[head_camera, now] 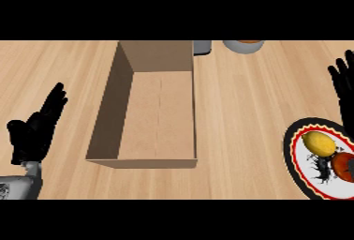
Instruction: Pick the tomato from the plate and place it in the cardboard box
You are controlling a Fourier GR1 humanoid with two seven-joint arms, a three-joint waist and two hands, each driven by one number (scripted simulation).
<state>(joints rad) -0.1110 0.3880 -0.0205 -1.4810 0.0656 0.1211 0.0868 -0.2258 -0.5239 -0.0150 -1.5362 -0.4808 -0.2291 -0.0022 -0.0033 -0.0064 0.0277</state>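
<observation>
Tomato (343, 168): red-orange and round, lying on the plate (298, 164) at the lower right of the frame, partly cut off by the frame's right edge. A yellow fruit (319, 142) sits on the same plate just up and left of it, close enough that contact cannot be ruled out. Judged handling: light, with a smooth, somewhat slippery skin, soft enough to bruise if squeezed hard, and round enough to roll on the plate if nudged. Best hold, as a judgement: thumb and fingers curled round its widest part from above, on opposite sides, keeping clear of the yellow fruit. Right hand (343, 89): at the right edge of the frame, above the plate in the picture, fingers straight and spread, pointing to the top of the frame, holding nothing. The tomato lies below the fingertips in the frame, nearer the heel of the hand; contact cannot be told, since the edge crops both. Left hand (36, 127): resting at the left edge, fingers open, well apart from the tomato. The open-topped cardboard box (114, 98) stands on the counter (242, 108) between the two hands.
</observation>
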